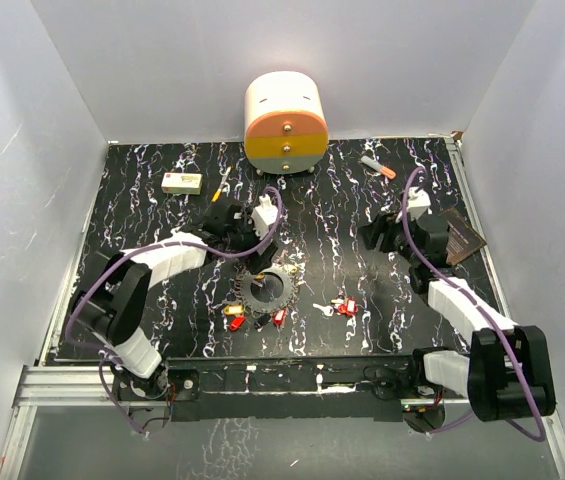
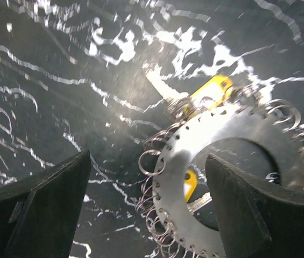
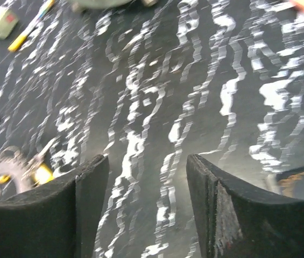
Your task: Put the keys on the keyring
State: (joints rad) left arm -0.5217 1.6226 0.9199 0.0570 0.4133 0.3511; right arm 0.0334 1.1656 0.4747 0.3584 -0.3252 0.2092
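Note:
The keyring (image 1: 267, 290) lies flat on the black marbled table, a grey disc with small wire loops along its rim. In the left wrist view, the keyring (image 2: 232, 129) has a yellow key (image 2: 211, 92) at its far edge and another yellow key (image 2: 190, 183) showing through its hole. More red and yellow keys (image 1: 237, 318) lie just in front of it, and two red keys (image 1: 345, 306) lie to the right. My left gripper (image 1: 252, 245) (image 2: 149, 204) is open, with its fingers above the ring's back rim. My right gripper (image 1: 372, 238) (image 3: 147, 199) is open over bare table.
A round drawer unit (image 1: 285, 122) stands at the back. A white box (image 1: 181, 182) and a yellow pen (image 1: 221, 185) lie at the back left, an orange-tipped marker (image 1: 378, 167) at the back right, and a brown card (image 1: 462, 238) under the right arm.

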